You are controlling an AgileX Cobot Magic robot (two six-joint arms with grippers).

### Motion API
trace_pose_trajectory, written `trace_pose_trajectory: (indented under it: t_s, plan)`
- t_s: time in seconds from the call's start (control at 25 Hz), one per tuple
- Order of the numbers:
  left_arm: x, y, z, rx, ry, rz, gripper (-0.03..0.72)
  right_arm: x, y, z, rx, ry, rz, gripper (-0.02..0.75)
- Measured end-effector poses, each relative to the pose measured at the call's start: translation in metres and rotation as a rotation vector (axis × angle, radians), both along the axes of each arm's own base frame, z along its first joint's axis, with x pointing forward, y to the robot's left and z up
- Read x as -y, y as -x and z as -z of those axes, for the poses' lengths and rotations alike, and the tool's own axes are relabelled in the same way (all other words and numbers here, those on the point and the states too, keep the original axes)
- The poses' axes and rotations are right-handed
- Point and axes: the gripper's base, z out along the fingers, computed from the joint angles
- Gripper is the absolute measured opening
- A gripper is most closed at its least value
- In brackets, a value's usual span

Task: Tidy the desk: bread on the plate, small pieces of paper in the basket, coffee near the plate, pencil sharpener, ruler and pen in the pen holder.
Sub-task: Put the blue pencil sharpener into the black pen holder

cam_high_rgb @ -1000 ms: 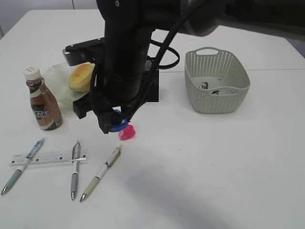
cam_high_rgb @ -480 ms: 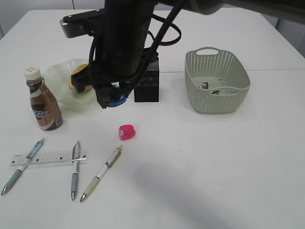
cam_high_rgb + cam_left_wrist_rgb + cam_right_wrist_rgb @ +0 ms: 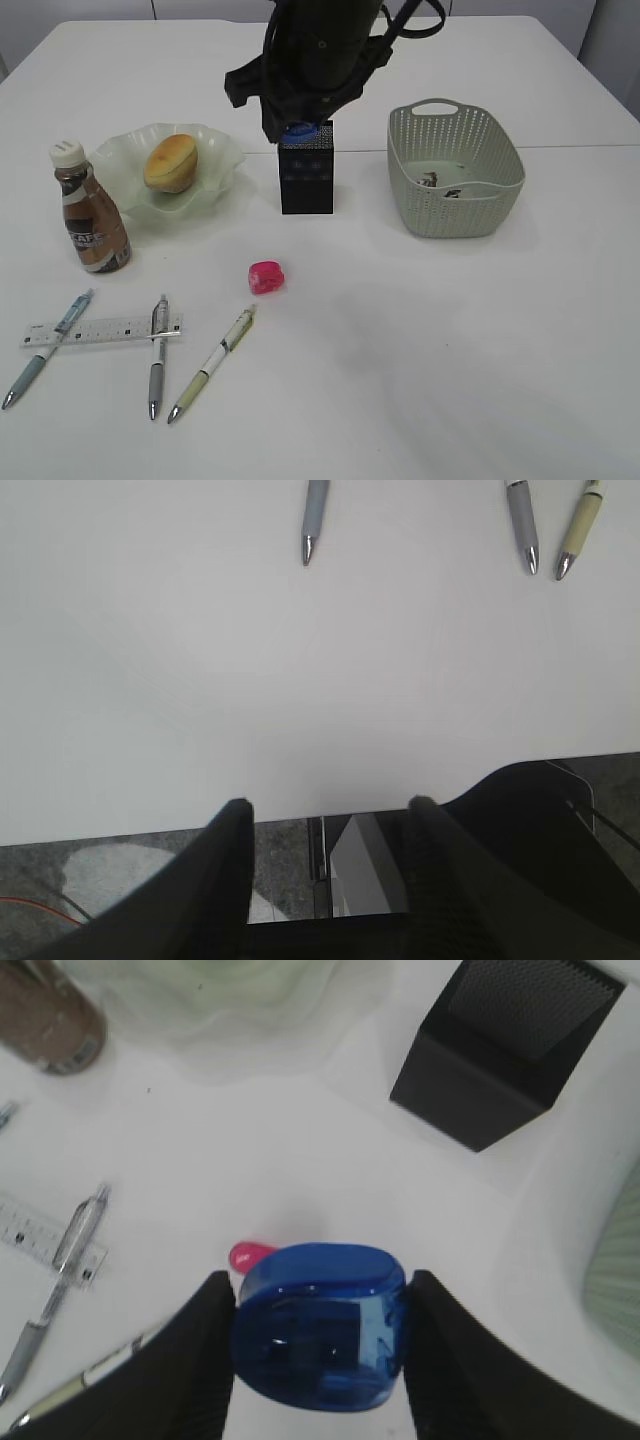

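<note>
My right gripper (image 3: 321, 1277) is shut on a blue pencil sharpener (image 3: 320, 1325), which hangs just above the black mesh pen holder (image 3: 306, 175) in the exterior view (image 3: 302, 129). A pink pencil sharpener (image 3: 266, 276) lies on the white desk (image 3: 430, 340). The ruler (image 3: 100, 330) and three pens (image 3: 158, 355) lie at the front left. The bread (image 3: 171, 162) sits on the green plate (image 3: 112, 155), with the coffee (image 3: 88, 210) beside it. Paper pieces (image 3: 440, 183) lie in the basket (image 3: 500, 150). My left gripper (image 3: 330, 804) is open and empty over the desk's front edge.
Three pen tips (image 3: 314, 525) show at the top of the left wrist view, with the floor below the desk's edge. The right wrist view shows the pen holder (image 3: 505, 1050), the coffee (image 3: 50, 1015) and the ruler (image 3: 40, 1232) below.
The right arm rose from beside the pink sharpener and moved back and right, carrying the blue sharpener to just above the pen holder. The bread and plate came back into view.
</note>
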Motion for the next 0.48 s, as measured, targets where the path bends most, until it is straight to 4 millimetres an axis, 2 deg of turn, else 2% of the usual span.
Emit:
trace_pose_trajectory:
  t_s: [0.16, 0.48]
  plan:
    - [0.0, 0.0, 0.0, 0.0, 0.0, 0.0, 0.352, 0.006, -0.012, -0.004, 0.092, -0.013, 0.017, 0.378]
    - [0.0, 0.0, 0.0, 0.0, 0.0, 0.0, 0.353, 0.005, -0.017, -0.008, 0.164, -0.035, 0.016, 0.379]
